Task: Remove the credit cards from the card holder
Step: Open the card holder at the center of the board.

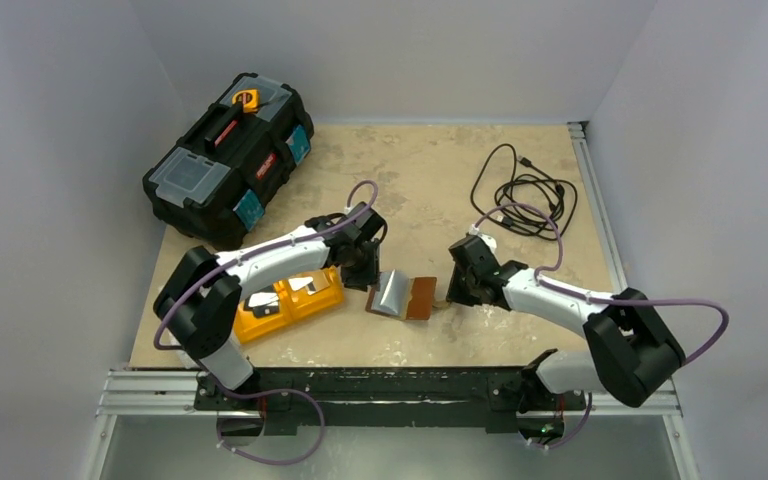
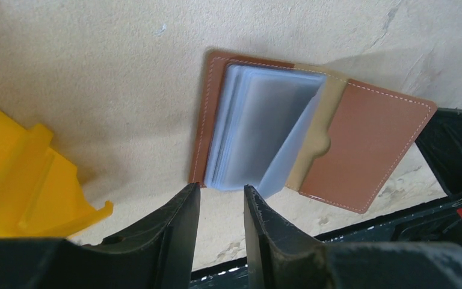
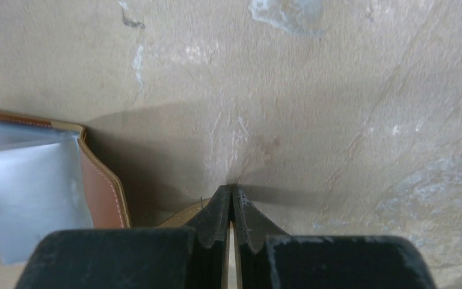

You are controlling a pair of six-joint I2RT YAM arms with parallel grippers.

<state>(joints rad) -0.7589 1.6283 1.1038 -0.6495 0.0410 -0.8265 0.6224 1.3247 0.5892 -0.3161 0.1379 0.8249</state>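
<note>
Right fingers (image 3: 251,224) were pressed together, apparently nipping a tan flap edge, likely pinning the card holder (image 1: 401,294) open. Left fingers (image 2: 179,232) were narrowly parted and empty, just left of its clear sleeves (image 2: 258,129). The holder lay on the tabletop (image 1: 420,180), right of the orange tray (image 1: 256,322). All three views showed the sleeves fanned; no cards could be made out.

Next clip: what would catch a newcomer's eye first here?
The open card holder at the table's middle, its clear sleeves fanned up, with the left gripper open just short of them and the right gripper pinched shut at its right flap. Next, the orange tray just left of it and the black toolbox at the far left corner.
</note>
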